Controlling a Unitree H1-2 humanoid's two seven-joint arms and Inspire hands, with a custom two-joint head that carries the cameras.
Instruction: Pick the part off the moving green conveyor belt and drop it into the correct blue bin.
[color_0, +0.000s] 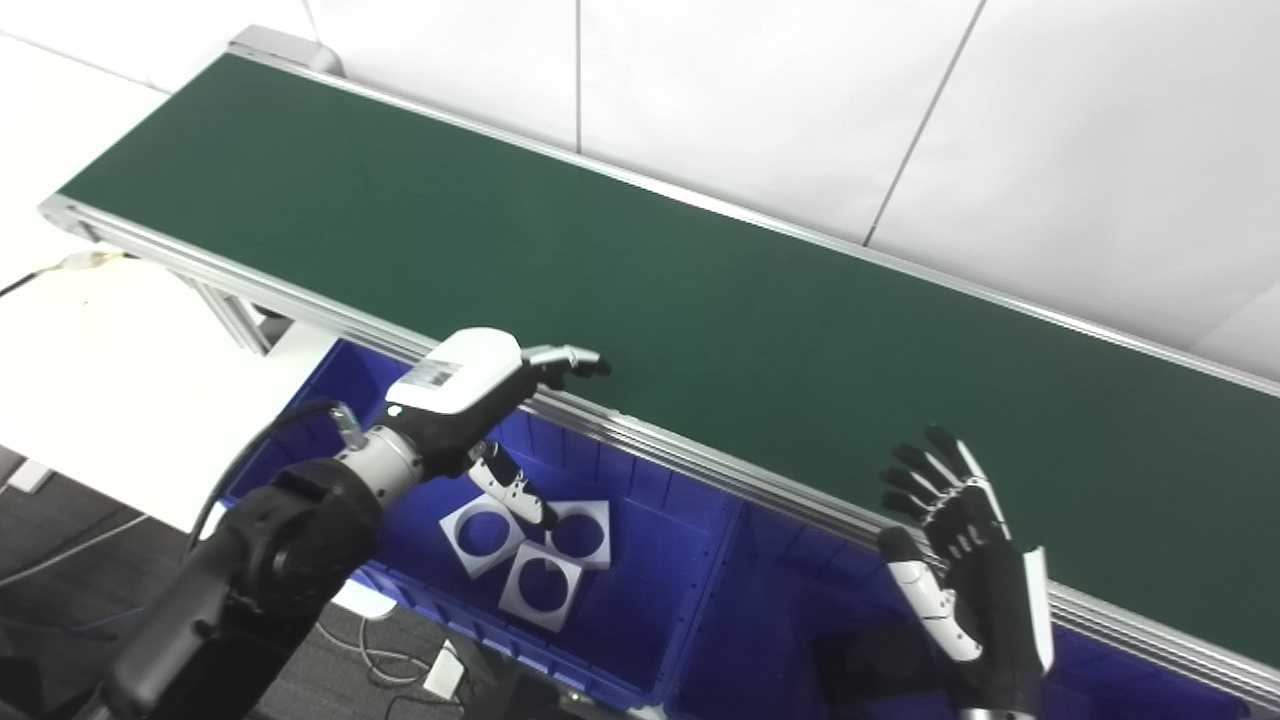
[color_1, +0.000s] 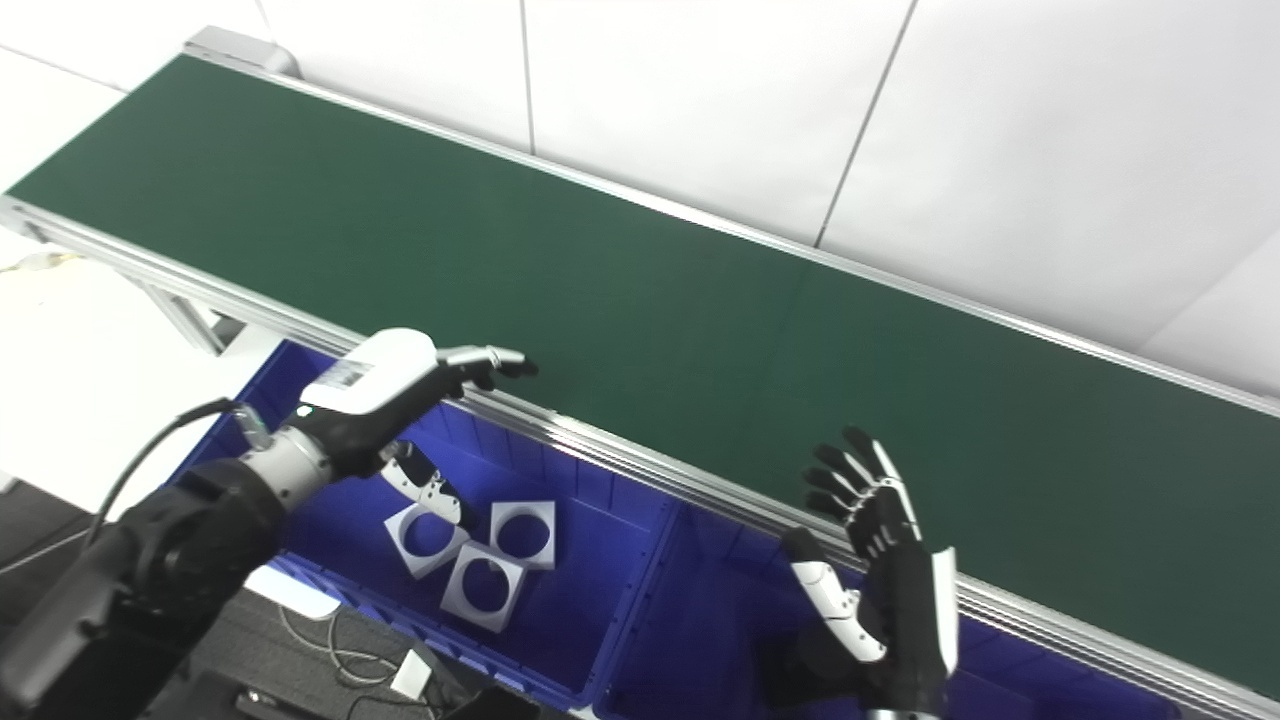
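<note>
Parts (color_0: 541, 583), three flat grey square plates each with a round hole, lie touching one another on the floor of the left blue bin (color_0: 640, 560). Above them hangs the robot's left hand (color_0: 470, 400), palm down and holding nothing, fingers apart, its fingertips (color_0: 585, 362) reaching over the conveyor's near metal rail (color_0: 700, 465). The right hand (color_0: 960, 560) stands upright with fingers spread wide and empty, over the right blue bin (color_0: 790, 610), whose contents appear dark and hard to make out. Behind both hands the green conveyor belt (color_0: 640, 290) runs diagonally across the scene, against a white panelled wall (color_0: 800, 110).
</note>
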